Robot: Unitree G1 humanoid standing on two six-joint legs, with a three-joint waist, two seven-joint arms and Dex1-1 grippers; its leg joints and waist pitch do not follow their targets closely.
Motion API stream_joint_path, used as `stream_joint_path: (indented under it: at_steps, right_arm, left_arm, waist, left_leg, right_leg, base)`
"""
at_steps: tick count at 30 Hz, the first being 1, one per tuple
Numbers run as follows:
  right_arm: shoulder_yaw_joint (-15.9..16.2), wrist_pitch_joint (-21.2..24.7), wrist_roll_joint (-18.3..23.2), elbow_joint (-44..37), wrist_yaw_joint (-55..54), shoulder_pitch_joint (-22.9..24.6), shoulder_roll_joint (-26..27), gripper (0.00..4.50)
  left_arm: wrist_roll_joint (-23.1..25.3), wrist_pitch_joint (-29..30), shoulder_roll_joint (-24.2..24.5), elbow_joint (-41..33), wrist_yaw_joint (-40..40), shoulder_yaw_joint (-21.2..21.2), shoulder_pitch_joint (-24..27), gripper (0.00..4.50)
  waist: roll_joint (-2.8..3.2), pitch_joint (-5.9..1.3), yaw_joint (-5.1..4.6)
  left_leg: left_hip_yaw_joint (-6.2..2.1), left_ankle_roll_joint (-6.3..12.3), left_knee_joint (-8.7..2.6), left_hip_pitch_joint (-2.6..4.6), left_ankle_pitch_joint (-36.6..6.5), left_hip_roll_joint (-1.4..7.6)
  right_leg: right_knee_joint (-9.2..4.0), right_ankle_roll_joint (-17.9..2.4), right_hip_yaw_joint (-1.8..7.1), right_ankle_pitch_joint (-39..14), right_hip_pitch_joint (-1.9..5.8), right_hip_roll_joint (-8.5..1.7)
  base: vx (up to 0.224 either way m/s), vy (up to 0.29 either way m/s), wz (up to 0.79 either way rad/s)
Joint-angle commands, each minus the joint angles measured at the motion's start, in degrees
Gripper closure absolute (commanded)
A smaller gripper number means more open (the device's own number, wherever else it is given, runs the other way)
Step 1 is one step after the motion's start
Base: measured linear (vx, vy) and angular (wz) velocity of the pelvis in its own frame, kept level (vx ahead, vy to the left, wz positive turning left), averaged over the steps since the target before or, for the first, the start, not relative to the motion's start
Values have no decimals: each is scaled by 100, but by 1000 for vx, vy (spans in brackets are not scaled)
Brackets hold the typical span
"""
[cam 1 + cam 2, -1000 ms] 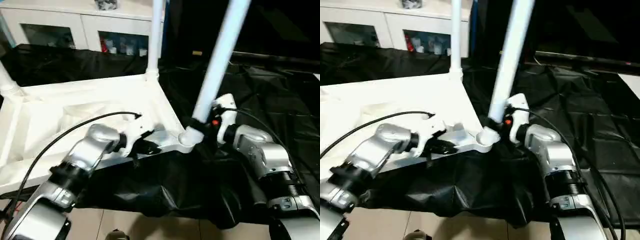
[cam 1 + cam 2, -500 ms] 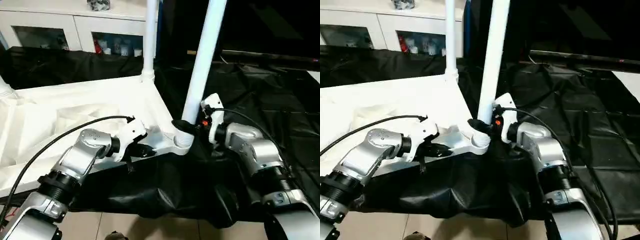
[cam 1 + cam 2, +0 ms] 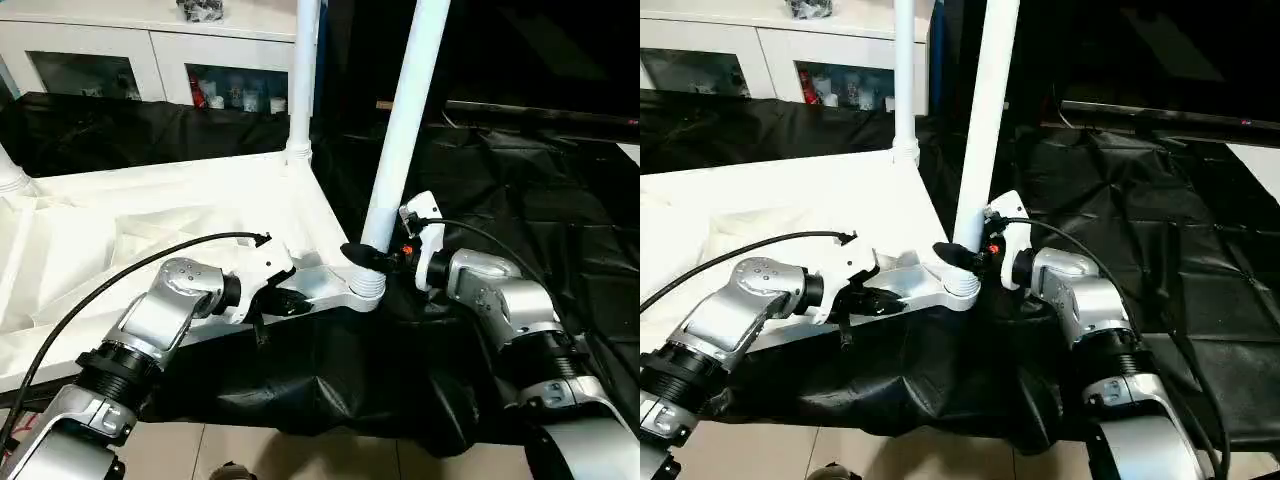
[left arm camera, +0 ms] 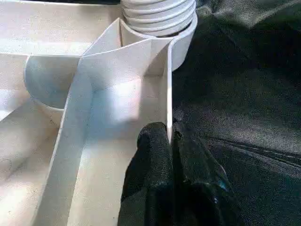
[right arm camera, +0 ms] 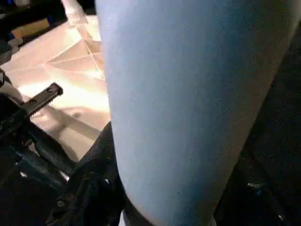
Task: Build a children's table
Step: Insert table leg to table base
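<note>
With our left tool point(image 4: 170, 141) pinching the side wall of the upturned table top point(image 3: 120, 230) on the black-draped work table, we'd keep our right tool point(image 3: 372, 258) clamped low on the leg point(image 3: 405, 120), holding it upright while seating it squarely in the corner socket point(image 3: 366, 290).

black sheet point(image 3: 560, 200), upturned table top point(image 3: 120, 230)
</note>
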Motion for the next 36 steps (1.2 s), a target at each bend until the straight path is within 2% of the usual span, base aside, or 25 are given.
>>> stream_joint_path:
  at_steps: [1,5,11,15,16,17,19,22,23,29,30,33,36]
  right_arm:
    - [-169,-62,90,214,-96,58,25,257]
    - [-509,-170,389,425,-16,260,112,258]
    - [-671,-397,486,442,68,575,162,258]
    - [-853,-644,617,464,115,981,256,258]
    - [-850,-730,603,451,88,1069,272,259]
    - [-838,-794,592,434,72,1120,278,259]
    - [-770,-945,518,318,-3,1261,281,259]
    - [-686,-1093,367,251,-57,1330,269,259]
    - [-604,-1162,252,212,-93,1356,254,259]
    - [-172,-1202,-147,14,-117,1325,154,259]
    - [-24,-1163,-258,-2,-142,1253,121,259]
    - [130,-1099,-386,69,-132,1107,95,259]
    - [328,-1014,-579,335,-12,826,86,259]
  left_arm:
    - [-31,-8,-82,27,4,53,-24,450]
    - [-16,6,-97,41,49,83,-41,450]
    - [20,-32,-146,129,142,105,-96,450]
    - [6,-35,-268,223,232,169,-158,450]
    - [26,-58,-280,243,257,167,-169,450]
    - [37,-71,-290,260,280,171,-177,450]
    - [52,-93,-314,303,327,183,-198,450]
    - [64,-108,-323,332,324,188,-210,450]
    - [69,-106,-322,338,321,189,-215,450]
    - [114,-133,-331,395,314,185,-235,450]
    - [139,-149,-334,407,309,183,-231,450]
    - [164,-173,-329,412,301,174,-217,450]
    - [185,-197,-305,395,275,157,-199,450]
  waist:
    - [45,-386,15]
    - [52,-386,20]
    - [84,-388,21]
    - [71,-384,35]
    - [93,-381,48]
    - [90,-379,48]
    - [82,-375,57]
    - [93,-375,73]
    - [111,-367,71]
    - [103,-352,60]
    - [86,-351,58]
    - [84,-345,45]
    - [58,-325,0]
  left_leg:
    - [30,-88,-366,64,-1455,17]
    - [27,-75,-367,56,-1444,18]
    - [29,-65,-367,58,-1481,15]
    - [28,-35,-376,65,-1583,16]
    - [30,-25,-374,74,-1606,16]
    - [31,-18,-376,73,-1630,19]
    - [27,-17,-387,80,-1697,17]
    - [22,-22,-397,79,-1702,20]
    - [20,-37,-402,82,-1771,18]
    - [8,-68,-424,89,-1947,13]
    - [8,-63,-428,98,-1981,16]
    - [-3,-67,-439,88,-1990,13]
    - [-15,-78,-446,90,-2143,4]
  right_leg:
    - [-522,-1011,272,-1204,276,-276]
    - [-525,-1026,269,-1188,281,-278]
    - [-533,-1049,267,-1141,279,-270]
    - [-553,-1034,259,-1284,278,-272]
    - [-567,-1013,262,-1363,267,-277]
    - [-579,-997,265,-1402,262,-282]
    - [-606,-910,261,-1657,258,-284]
    - [-618,-854,261,-1744,250,-284]
    - [-632,-830,259,-1819,241,-281]
    - [-657,-758,256,-2044,237,-279]
    - [-669,-735,259,-2113,231,-282]
    - [-674,-693,255,-2229,232,-287]
    - [-700,-652,239,-2540,226,-293]
  base:
    - [0,0,0]
    - [0,0,0]
    - [0,0,0]
    - [0,0,0]
    - [0,0,0]
    - [0,0,0]
    - [0,0,0]
    - [0,0,0]
    - [0,0,0]
    - [0,0,0]
    - [0,0,0]
    - [0,0,0]
    - [0,0,0]
